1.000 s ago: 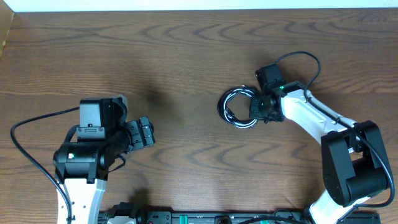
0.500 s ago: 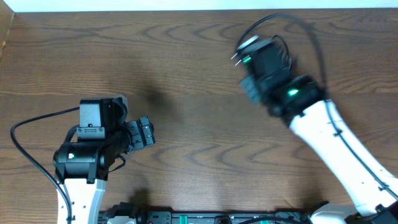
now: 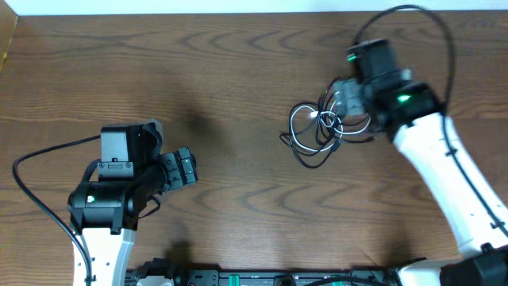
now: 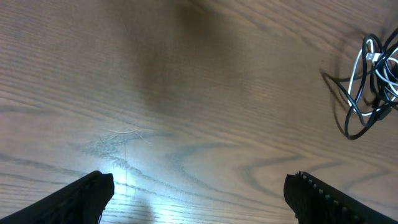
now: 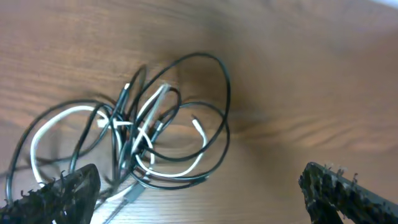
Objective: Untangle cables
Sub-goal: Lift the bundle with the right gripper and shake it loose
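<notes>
The cables (image 3: 320,129) lie in a messy heap on the table (image 3: 238,71), a bit right of the middle. The right arm reaches up from the near right corner. The right gripper (image 5: 205,190) hangs over the heap, fingers wide apart, holding nothing. The left gripper (image 3: 183,168) sits near left, pointing right, fingers apart too.

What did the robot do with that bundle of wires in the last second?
The right arm swung up and away from its base, its jaws opened and let go of the cables, which went from a tight coil to a looser sprawl close to the same spot. The left arm stayed put, jaws open.
</notes>
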Action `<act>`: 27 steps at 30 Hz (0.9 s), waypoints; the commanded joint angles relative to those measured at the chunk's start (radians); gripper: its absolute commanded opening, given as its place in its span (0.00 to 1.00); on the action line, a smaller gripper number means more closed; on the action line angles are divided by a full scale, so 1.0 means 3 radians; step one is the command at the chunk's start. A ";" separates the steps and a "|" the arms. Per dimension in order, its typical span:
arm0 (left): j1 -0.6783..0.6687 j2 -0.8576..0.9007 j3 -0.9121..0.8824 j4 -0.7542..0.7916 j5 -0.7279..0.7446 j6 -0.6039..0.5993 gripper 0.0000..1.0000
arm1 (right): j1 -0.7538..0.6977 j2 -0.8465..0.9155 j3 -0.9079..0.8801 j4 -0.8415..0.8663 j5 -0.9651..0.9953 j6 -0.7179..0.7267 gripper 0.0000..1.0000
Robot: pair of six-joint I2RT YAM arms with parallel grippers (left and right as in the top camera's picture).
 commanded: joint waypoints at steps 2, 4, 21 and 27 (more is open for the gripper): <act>0.0015 -0.0008 0.0056 0.0015 0.0005 -0.0022 0.93 | -0.0488 0.0085 -0.0022 0.0022 -0.1139 0.0346 0.99; 0.0015 -0.0008 0.0056 0.0015 0.0005 -0.0022 0.93 | -0.0561 0.0172 -0.0022 0.0019 -0.1288 0.0319 0.99; 0.0015 -0.0008 0.0056 0.0013 0.0005 -0.0022 0.93 | -0.0538 0.0979 -0.0020 0.0942 -0.2055 0.0369 0.68; 0.0015 -0.0008 0.0056 0.0014 0.0005 -0.0022 0.93 | -0.0538 0.0833 -0.0019 0.1054 -0.2384 0.0141 0.65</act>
